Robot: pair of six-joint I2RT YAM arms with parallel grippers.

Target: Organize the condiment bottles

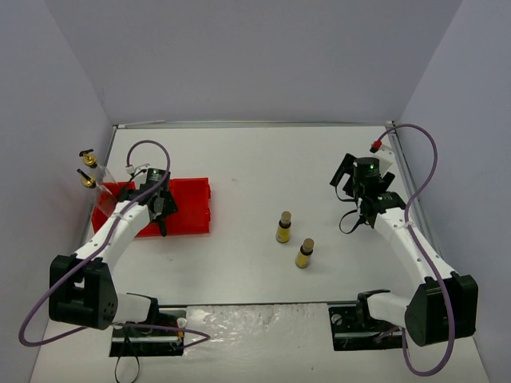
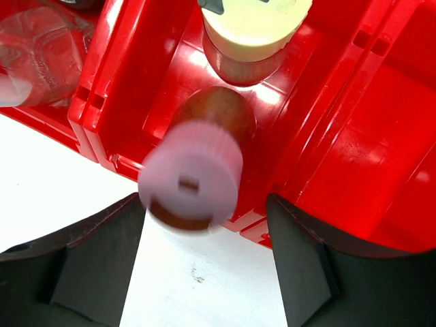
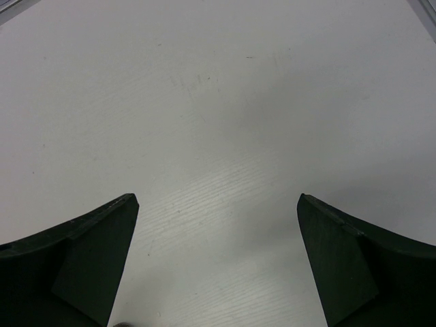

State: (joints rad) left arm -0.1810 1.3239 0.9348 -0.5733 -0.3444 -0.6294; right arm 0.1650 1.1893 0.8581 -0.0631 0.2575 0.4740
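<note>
In the left wrist view a squat bottle with a pink cap stands blurred and leaning in a compartment of the red tray. A yellow-capped bottle stands just behind it. My left gripper is open around the pink cap; the right finger is apart from it. From above, my left gripper hangs over the tray. Two clear bottles with gold spouts stand at the tray's left end. Two tiny yellow bottles stand mid-table. My right gripper is open over bare table.
The grey side walls close in the table on the left and right, and a back wall stands behind. The clear glass bottles are close to the left wall. The arm bases and cables sit at the near edge.
</note>
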